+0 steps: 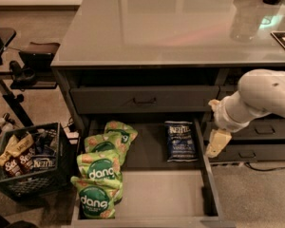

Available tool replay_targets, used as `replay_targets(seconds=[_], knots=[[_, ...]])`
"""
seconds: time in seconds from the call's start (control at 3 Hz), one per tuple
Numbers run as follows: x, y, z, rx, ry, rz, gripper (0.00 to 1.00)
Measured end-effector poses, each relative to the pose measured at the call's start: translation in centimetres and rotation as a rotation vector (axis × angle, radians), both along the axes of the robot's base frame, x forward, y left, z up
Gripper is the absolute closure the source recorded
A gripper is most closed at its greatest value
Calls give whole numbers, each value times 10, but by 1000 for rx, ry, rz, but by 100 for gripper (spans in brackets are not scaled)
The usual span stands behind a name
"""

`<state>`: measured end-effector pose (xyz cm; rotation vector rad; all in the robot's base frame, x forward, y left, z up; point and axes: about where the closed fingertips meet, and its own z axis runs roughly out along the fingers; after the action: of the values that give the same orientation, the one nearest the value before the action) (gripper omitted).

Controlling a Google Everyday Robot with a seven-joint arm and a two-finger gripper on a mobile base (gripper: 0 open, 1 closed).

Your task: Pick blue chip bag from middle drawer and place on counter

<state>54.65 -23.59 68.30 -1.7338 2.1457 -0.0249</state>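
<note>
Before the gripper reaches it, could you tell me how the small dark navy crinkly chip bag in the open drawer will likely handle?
The navy chip bag looks puffed and creased, so it probably crumples and weighs little. Lying flat on the smooth floor of the wide grey drawer, it may slide if nudged. The gripper hangs right of that drawer, apart from the bag.
</note>
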Motion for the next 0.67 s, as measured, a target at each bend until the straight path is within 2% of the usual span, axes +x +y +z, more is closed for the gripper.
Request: replay_targets(seconds=[0.33,0.67], knots=[[21,-10,-52,1,29,-11,0],[55,-16,-124,29,49,-18,0]])
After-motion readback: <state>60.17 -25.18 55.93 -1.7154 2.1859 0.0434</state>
